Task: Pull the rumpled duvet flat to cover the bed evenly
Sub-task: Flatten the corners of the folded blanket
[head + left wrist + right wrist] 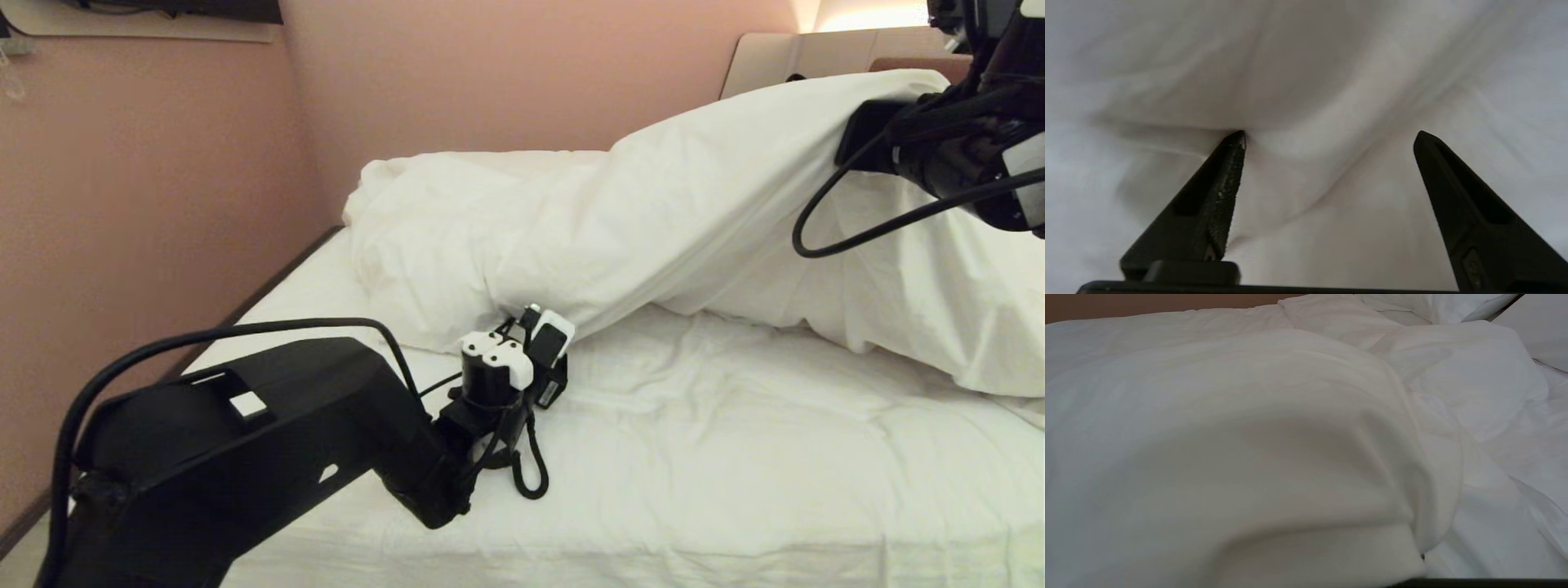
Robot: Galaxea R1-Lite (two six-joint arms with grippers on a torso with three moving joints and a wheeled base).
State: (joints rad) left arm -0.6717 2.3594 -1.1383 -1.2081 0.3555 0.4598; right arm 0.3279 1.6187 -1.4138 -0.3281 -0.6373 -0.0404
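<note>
The white puffy duvet [653, 212] lies bunched in a long ridge across the bed [694, 465], leaving the wrinkled sheet bare in front. My left gripper [553, 328] sits low on the sheet at the ridge's front edge. In the left wrist view it [1331, 136] stands open, white duvet cloth [1306, 73] lying between and beyond its fingers, one fingertip [1237, 143] touching a fold. My right gripper [865, 135] is raised at the far right with the duvet's end lifted on it. In the right wrist view, duvet [1274, 428] drapes over the fingers and hides them.
A pink wall [147, 188] runs close along the bed's left side, with a dark strip [269, 286] between them. The beige headboard surround [816, 57] stands at the back right. Black cables [865, 233] loop off both arms.
</note>
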